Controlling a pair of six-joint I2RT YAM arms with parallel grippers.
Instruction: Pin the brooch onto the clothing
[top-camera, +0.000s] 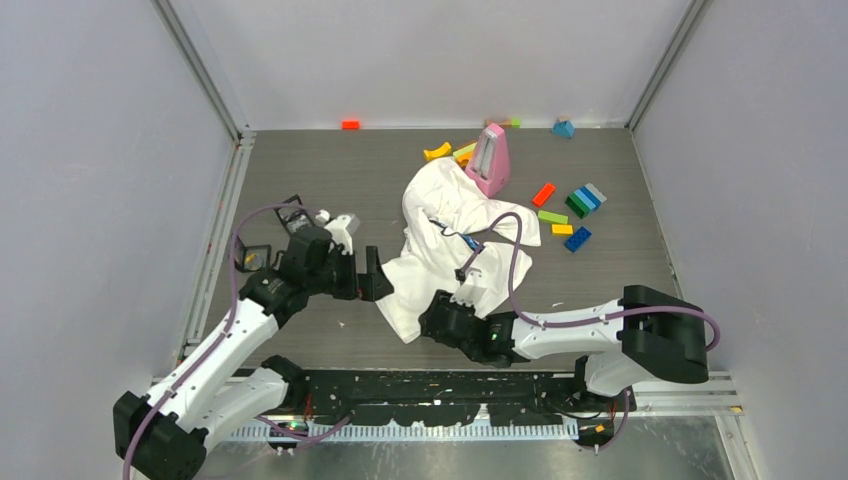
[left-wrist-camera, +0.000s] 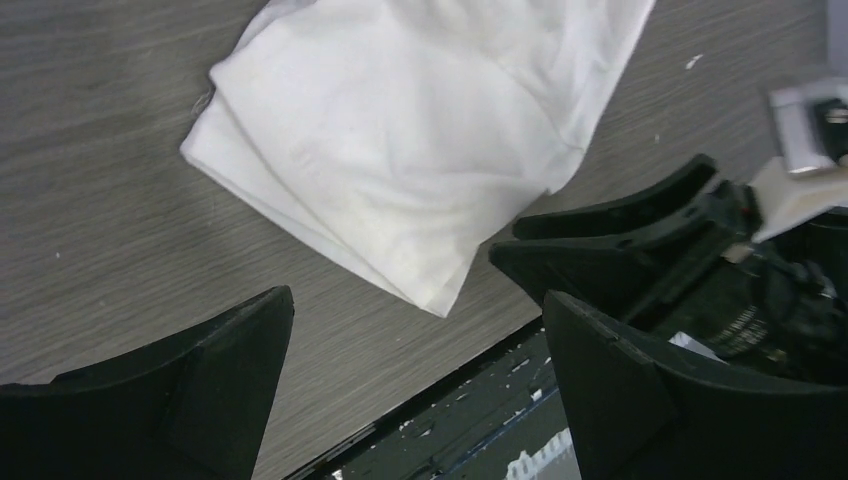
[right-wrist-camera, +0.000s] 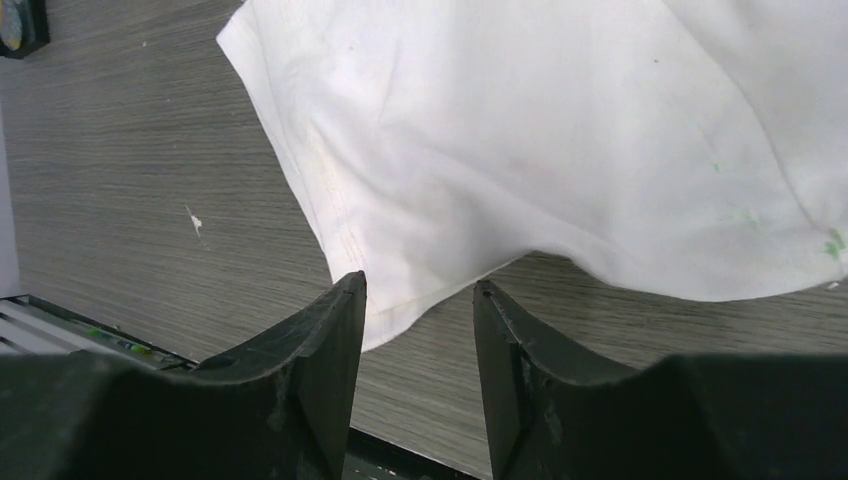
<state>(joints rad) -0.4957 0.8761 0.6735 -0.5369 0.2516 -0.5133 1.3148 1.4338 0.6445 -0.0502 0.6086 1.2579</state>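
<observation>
On the table (top-camera: 300, 180), right of centre and reaching from mid-depth toward the far edge, the clothing (top-camera: 450, 215) lies crumpled in 1 heap, with a folded white corner pointing toward the near edge. A small dark and blue marking shows on its upper face; at this size it cannot be read. The right gripper (top-camera: 447, 312) sits low at that near corner. In the right wrist view its 2 fingers (right-wrist-camera: 330, 340) stand at a narrow gap with the hem of the clothing (right-wrist-camera: 550, 130) lying between them, and bare table is visible in the gap, so the cloth is not clamped. The left gripper (top-camera: 372, 278) sits just left of the same corner, with its jaws spread wide and holding nothing; the left wrist view shows the folded corner of the clothing (left-wrist-camera: 400, 150) beyond the fingertips. A purple cable (top-camera: 515, 260) from the right arm loops over the cloth. A pink wedge-shaped object (top-camera: 491, 160) stands against the far side of the heap. Coloured blocks (top-camera: 583, 200) lie scattered toward the far right corner, and 1 orange block (top-camera: 350, 124) rests at the far edge.
</observation>
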